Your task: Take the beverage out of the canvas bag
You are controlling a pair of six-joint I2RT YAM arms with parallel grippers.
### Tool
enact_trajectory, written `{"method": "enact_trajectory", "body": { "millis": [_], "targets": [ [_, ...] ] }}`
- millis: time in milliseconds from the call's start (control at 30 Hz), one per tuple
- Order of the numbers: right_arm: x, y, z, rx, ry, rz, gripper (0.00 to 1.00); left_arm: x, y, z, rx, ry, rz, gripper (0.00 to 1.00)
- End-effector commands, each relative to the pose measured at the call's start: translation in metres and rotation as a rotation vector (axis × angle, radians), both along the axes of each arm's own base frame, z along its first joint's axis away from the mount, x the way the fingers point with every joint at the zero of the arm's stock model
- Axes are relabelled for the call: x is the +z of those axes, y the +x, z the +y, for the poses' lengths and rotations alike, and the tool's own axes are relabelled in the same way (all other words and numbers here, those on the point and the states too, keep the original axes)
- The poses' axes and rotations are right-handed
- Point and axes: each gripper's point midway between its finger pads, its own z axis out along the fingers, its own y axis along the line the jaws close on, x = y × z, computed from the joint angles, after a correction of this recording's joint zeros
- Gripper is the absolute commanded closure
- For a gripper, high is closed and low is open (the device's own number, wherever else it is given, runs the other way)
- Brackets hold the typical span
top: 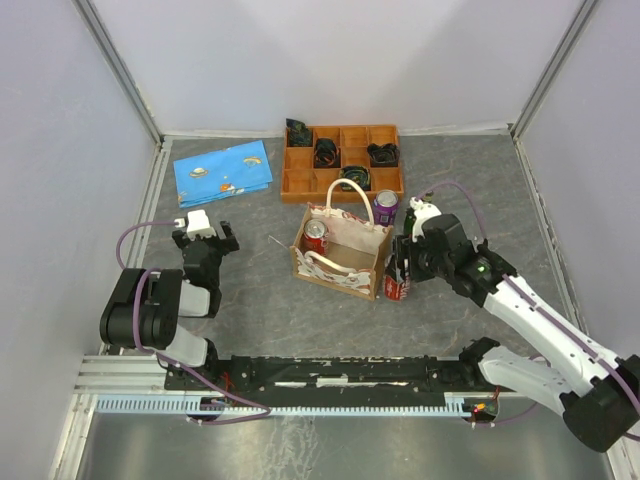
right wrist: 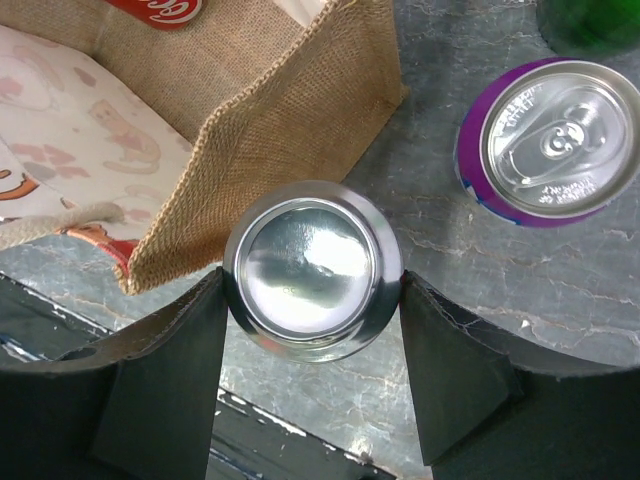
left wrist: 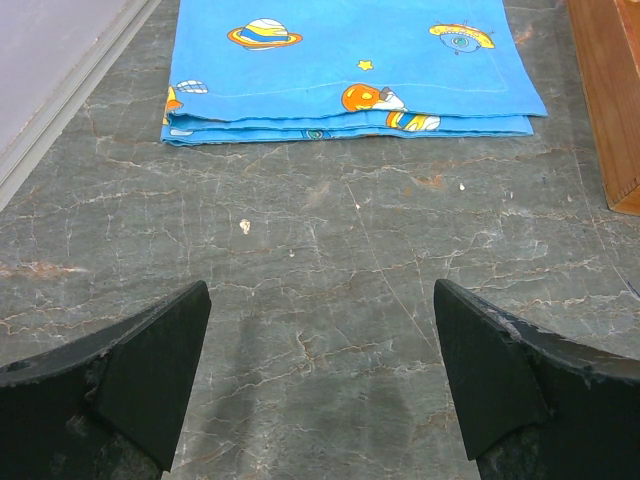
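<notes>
The canvas bag (top: 340, 250) stands open mid-table, cream with a red print and a tan-brown inside (right wrist: 270, 110). A red beverage can (top: 316, 237) stands inside it at the back left. Just outside the bag's near right corner, my right gripper (top: 398, 275) is shut on a second red can (top: 397, 288). In the right wrist view that can's shiny round end (right wrist: 312, 268) sits squeezed between both fingers (right wrist: 170, 370). I cannot tell whether it touches the table. My left gripper (top: 205, 243) hangs open over bare table (left wrist: 320, 330), far left of the bag.
A purple can (top: 386, 207) (right wrist: 545, 140) stands upright just behind the bag's right side. An orange compartment tray (top: 342, 160) with dark items lies at the back. A folded blue cloth (top: 222, 172) (left wrist: 350, 60) lies at the back left. Grey walls enclose the table.
</notes>
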Motion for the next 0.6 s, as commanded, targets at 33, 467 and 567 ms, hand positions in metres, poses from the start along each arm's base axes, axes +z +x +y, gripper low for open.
{"method": "enact_trajectory", "body": {
  "millis": [33, 467, 567],
  "targets": [
    [0.016, 0.034, 0.012, -0.039, 0.031, -0.152, 1.0, 0.015, 0.008, 0.002, 0.011, 0.004, -0.055, 0.01],
    [-0.002, 0.063, 0.016, -0.103, 0.015, -0.206, 1.0, 0.016, 0.008, 0.002, 0.01, 0.003, -0.057, 0.01],
    [-0.004, 0.067, 0.02, -0.1, 0.03, -0.221, 1.0, 0.016, 0.008, 0.002, 0.011, 0.003, -0.056, 0.01]
  ]
}}
